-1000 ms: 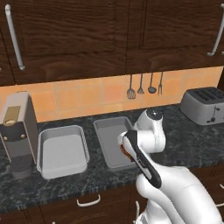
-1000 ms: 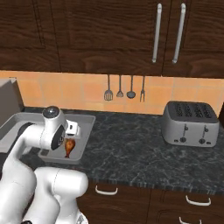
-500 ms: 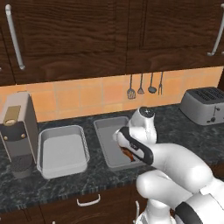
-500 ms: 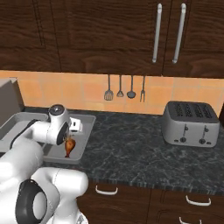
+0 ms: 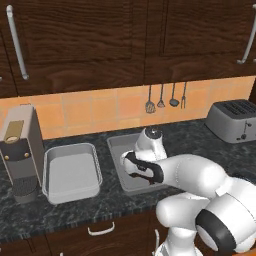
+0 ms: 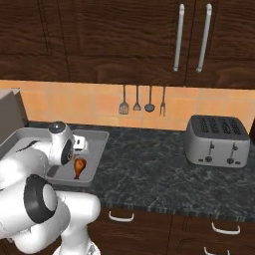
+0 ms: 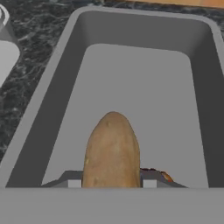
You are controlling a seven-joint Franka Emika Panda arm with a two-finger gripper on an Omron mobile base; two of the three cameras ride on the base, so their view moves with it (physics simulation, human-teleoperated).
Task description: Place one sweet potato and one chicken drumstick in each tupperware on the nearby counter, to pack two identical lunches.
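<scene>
My gripper (image 7: 112, 183) is shut on a tan sweet potato (image 7: 112, 151), holding it low over the right tupperware (image 7: 65, 41). A red-brown chicken drumstick (image 6: 78, 167) lies in that same tray (image 6: 98, 149); in the hand view it is just a sliver (image 7: 162, 176) beside the potato. In the left base view the dark hand (image 5: 139, 170) hangs over the right tupperware (image 5: 116, 150). The left tupperware (image 5: 70, 172) stands apart on the counter (image 5: 200, 145) with nothing in it.
A tall grey coffee machine (image 5: 20, 145) stands left of the trays. A silver toaster (image 6: 216, 139) sits at the right on the marbled counter (image 6: 149, 169). Utensils (image 5: 165, 97) hang on the orange tiled wall behind.
The arm's big white links have swung forward and bulk larger in both base views. The hand stays over the right tray, still shut on the sweet potato.
</scene>
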